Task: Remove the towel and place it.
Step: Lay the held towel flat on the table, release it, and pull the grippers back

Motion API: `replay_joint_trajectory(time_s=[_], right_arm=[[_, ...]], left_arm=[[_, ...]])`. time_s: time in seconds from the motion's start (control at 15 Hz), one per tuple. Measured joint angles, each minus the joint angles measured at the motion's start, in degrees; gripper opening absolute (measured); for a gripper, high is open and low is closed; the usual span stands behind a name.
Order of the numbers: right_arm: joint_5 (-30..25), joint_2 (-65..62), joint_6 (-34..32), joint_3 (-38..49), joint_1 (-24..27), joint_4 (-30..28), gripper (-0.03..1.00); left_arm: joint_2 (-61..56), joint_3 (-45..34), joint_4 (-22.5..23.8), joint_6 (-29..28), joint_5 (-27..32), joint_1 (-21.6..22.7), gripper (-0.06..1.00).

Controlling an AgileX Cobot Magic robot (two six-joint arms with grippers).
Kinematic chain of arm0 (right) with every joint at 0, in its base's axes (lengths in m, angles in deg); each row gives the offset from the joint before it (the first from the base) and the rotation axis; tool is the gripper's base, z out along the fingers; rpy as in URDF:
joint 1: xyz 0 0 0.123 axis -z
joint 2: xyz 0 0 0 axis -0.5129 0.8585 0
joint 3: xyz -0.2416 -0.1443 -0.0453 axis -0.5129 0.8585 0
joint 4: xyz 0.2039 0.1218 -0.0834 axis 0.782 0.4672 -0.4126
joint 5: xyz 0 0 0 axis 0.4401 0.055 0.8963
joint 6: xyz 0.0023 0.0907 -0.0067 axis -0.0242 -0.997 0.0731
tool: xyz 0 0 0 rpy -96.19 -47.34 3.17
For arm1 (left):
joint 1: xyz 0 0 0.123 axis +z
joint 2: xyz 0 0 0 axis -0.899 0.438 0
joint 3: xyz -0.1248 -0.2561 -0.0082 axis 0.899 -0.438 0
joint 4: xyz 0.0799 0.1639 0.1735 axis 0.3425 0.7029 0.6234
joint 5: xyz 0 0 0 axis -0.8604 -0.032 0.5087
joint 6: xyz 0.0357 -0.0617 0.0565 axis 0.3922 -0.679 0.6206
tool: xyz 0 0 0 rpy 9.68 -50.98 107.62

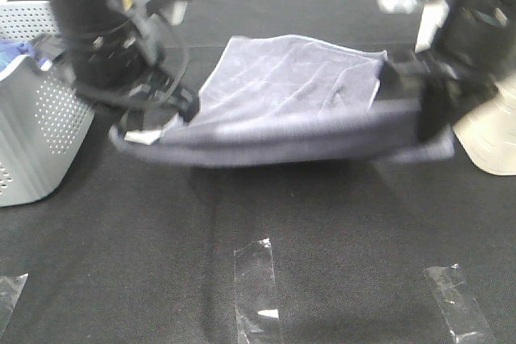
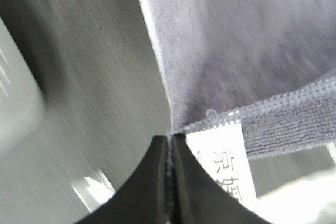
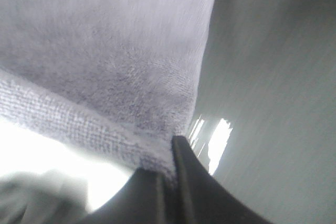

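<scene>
The greyish-lavender towel [image 1: 290, 102] hangs stretched between my two grippers above the dark table, its far part lying on the table and its near hem sagging. My left gripper [image 1: 187, 109] is shut on the towel's left corner; the left wrist view shows the black fingers [image 2: 157, 182] pinched on the hem [image 2: 283, 111] beside a white label [image 2: 226, 166]. My right gripper [image 1: 403, 78] is shut on the right corner; in the right wrist view the fingers [image 3: 184, 182] clamp the towel's [image 3: 105, 66] stitched edge.
A grey perforated basket [image 1: 36, 130] stands at the left with a bright blue cloth [image 1: 14, 50] in it. A cream container [image 1: 492, 138] sits at the right edge. Strips of clear tape [image 1: 256, 288] lie on the near table.
</scene>
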Motion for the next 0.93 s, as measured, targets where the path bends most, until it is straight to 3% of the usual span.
replay_joint_trajectory(time_s=[0.4,0.67,0.93], right_arm=[[0.8,-12.7,0.1,20.6,0.0,6.4,0.00],[0.9,-18.3,0.1,27.1,0.0,10.4,0.00],[0.9,-20.7,0.1,32.4,0.0,12.7,0.00]], left_arm=[[-11.1,-17.8,-3.7,-9.8,-2.3,-11.2,0.00],[-12.4,-25.7,-9.3,-12.3,-3.6,-16.0,0.00],[-12.6,-29.6,-11.1,-15.0,-5.3,-19.5,0.00]])
